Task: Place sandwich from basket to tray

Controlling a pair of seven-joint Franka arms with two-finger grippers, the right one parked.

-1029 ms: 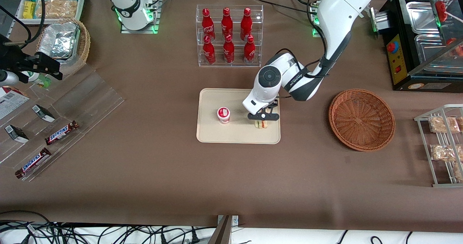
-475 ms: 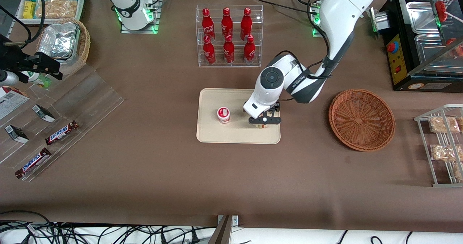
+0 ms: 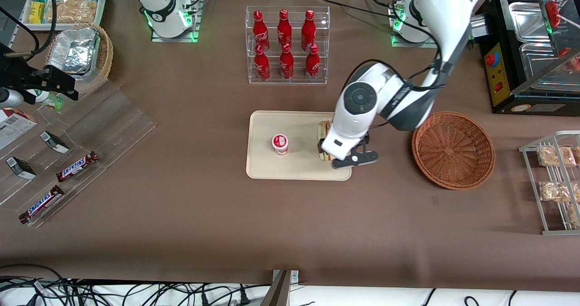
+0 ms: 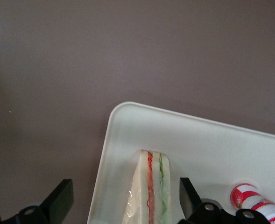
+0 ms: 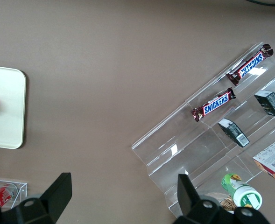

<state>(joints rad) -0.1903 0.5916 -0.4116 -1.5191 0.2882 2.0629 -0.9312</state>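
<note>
Since the clear-wrapped triangular white-bread sandwich [image 4: 150, 192] lies on the cream rectangular tray [image 4: 128, 121] beneath our spread-open, empty tool [image 3: 350, 159], we judge placement done; only withdrawal remains.

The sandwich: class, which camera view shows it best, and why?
The left wrist view: the sandwich shows its layers, on the tray, between the open gripper fingers. In the front view the arm largely covers it; the right wrist view misses it.

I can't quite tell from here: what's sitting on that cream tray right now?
On the tray stand a small red-and-white cup and the wrapped sandwich. From the front, the robot's open hand hovering above covers most of the sandwich.
</note>
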